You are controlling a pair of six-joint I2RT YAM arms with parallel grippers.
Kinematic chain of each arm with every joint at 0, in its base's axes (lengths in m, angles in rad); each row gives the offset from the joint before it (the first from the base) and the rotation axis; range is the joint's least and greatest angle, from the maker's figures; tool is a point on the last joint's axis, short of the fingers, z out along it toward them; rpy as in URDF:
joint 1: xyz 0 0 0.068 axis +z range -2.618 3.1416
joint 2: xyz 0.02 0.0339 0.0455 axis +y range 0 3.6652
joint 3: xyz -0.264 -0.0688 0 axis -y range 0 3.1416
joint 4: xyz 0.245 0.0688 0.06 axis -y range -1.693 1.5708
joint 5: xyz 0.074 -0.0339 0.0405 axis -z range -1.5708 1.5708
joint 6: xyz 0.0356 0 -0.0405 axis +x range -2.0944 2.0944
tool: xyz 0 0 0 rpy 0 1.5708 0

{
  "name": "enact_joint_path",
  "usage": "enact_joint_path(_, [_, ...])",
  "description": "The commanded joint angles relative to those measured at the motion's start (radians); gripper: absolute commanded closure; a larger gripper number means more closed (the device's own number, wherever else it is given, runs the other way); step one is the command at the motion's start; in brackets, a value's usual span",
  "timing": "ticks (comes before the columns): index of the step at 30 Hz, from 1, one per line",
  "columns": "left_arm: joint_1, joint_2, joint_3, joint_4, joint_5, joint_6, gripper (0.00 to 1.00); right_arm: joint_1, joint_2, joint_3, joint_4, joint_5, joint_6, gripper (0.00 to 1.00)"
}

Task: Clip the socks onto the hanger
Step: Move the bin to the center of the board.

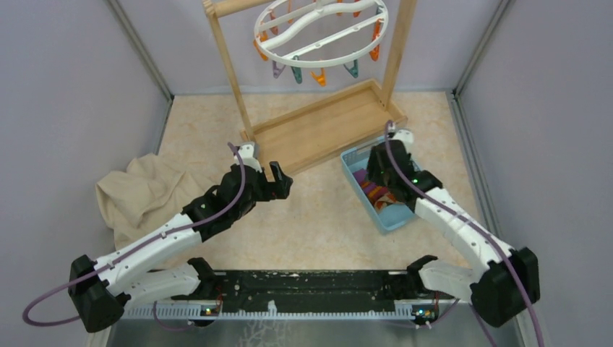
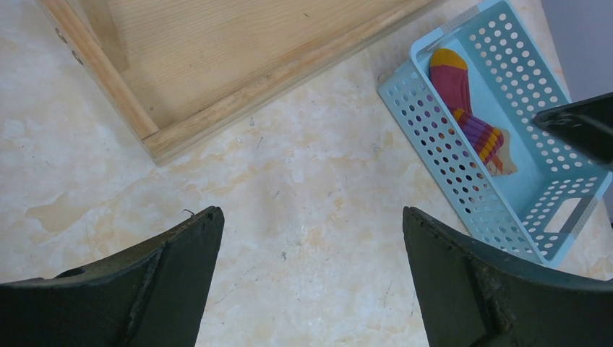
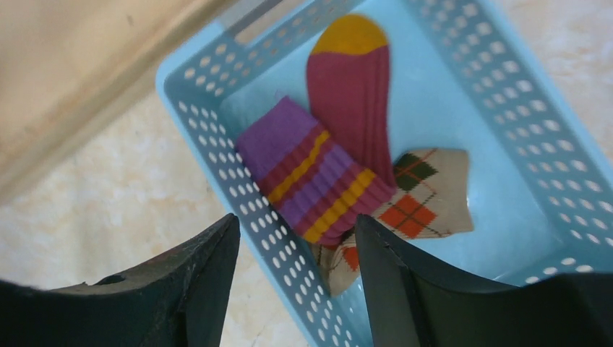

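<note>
Both socks lie in a light blue perforated basket (image 3: 515, 108). The maroon-purple sock (image 3: 348, 123) with its mustard yellow toe is folded over the tan argyle sock (image 3: 434, 189). My right gripper (image 3: 296, 225) hovers open just above them. One finger is over the basket's left wall and the other over the socks, with nothing held. The white ring hanger (image 1: 322, 30) with its coloured clips hangs from the wooden stand at the back. My left gripper (image 2: 311, 217) is wide open over bare tabletop, to the left of the basket (image 2: 463, 181), with the maroon sock (image 2: 454, 83) at its upper right.
The wooden stand's tray base (image 1: 318, 126) sits just behind both grippers. A crumpled beige cloth (image 1: 141, 191) lies at the left. Grey walls close in the left, right and back sides.
</note>
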Motion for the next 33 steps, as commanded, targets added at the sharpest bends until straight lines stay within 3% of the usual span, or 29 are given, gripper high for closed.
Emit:
enact_joint_path(1, [0.002,-0.009,0.003,0.0,0.006,-0.019,0.01,0.113,0.161,0.054,-0.002,0.124,-0.075,0.39])
enact_joint_path(10, [0.002,-0.066,-0.022,-0.058,-0.044,-0.036,0.01,0.165,0.315,0.069,0.057,0.203,-0.114,0.41])
enact_joint_path(20, [0.001,0.005,0.008,-0.032,-0.019,-0.043,0.02,0.313,0.303,0.096,0.107,0.305,-0.135,0.42])
enact_joint_path(29, [0.002,-0.003,0.003,-0.029,-0.008,-0.046,0.02,0.319,0.346,0.04,0.156,0.236,-0.129,0.42])
enact_joint_path(33, [0.002,-0.026,-0.006,-0.015,-0.006,-0.031,0.02,0.314,0.426,0.043,0.106,0.289,-0.093,0.42])
